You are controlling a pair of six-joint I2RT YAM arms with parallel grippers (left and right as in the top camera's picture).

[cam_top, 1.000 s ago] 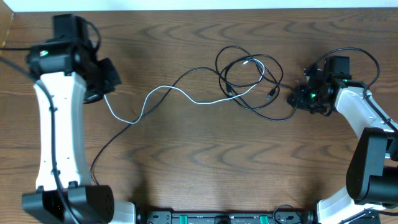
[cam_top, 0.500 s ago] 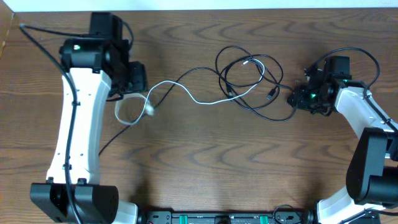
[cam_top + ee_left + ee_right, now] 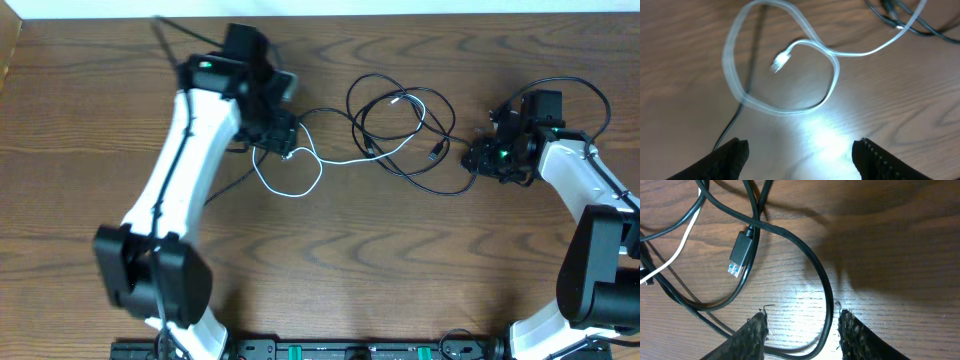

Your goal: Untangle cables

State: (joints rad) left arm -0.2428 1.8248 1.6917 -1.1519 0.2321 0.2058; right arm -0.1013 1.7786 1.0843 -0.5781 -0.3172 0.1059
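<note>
Left claw (image 3: 800,145) spread wide above the desk (image 3: 900,110); the white cable (image 3: 781,60) loops at upper centre, clear of it. Right claw (image 3: 802,313) parted, black cable (image 3: 827,292) running between its fingers.

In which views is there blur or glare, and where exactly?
Left wrist view: the white cable loop is smeared by blur, and a bright glare patch lies on the table near the bottom edge. Right wrist view: the black cable is sharp, with milder glare on the wood and a dark shadow at upper right. Overhead view: even light, no glare.
</note>
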